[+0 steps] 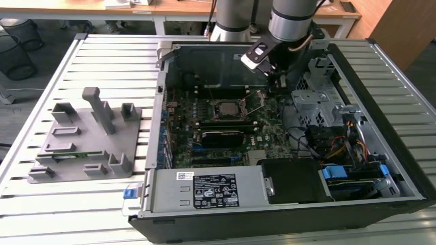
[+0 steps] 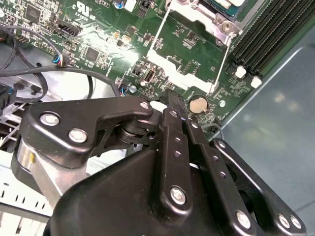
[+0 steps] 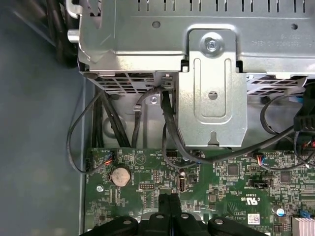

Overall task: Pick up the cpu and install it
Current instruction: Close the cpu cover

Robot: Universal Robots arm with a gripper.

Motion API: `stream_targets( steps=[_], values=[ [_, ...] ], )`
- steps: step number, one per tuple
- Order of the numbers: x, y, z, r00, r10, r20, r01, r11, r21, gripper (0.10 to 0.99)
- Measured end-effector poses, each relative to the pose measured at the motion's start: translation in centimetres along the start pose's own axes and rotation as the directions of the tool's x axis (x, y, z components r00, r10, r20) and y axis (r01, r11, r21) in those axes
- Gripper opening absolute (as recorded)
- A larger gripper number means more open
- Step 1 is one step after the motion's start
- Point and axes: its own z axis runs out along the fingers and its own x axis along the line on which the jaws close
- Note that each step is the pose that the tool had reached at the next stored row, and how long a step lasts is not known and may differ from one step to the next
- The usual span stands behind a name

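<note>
Open black metal PC case (image 1: 272, 225) on slatted silver aluminium tabletop (image 1: 109, 61); green motherboard (image 1: 178, 109) inside. Grey plastic fixture block (image 1: 89, 148) beside case, exterior view's left. Round silver coin batt. (image 3: 120, 175) on board.

The cpu (image 1: 227, 108), a flat silvery-grey square, lies level in the black motherboard socket.

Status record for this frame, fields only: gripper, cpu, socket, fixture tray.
gripper: shut, nothing held, tip low over the motherboard near the coin cell
cpu: grey square in the socket, in the exterior view; whether it is fully seated cannot be told
socket: toward the exterior view's left of the gripper
case: open, on the slatted table
fixture tray: on the table, at the exterior view's left of the case; holds a green strip
</note>
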Motion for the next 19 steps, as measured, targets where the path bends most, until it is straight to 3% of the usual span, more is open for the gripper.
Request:
stream_targets(
  steps=[12, 19],
  values=[
    [-0.02, 0.0, 1.27, 1.0, 0.0, 0.0, 0.0, 1.0, 0.004, 0.106],
    [-0.01, -0.06, 1.3, 1.0, 0.0, 0.0002, 0.0, 1.0, 0.005, 0.106]
  ],
)
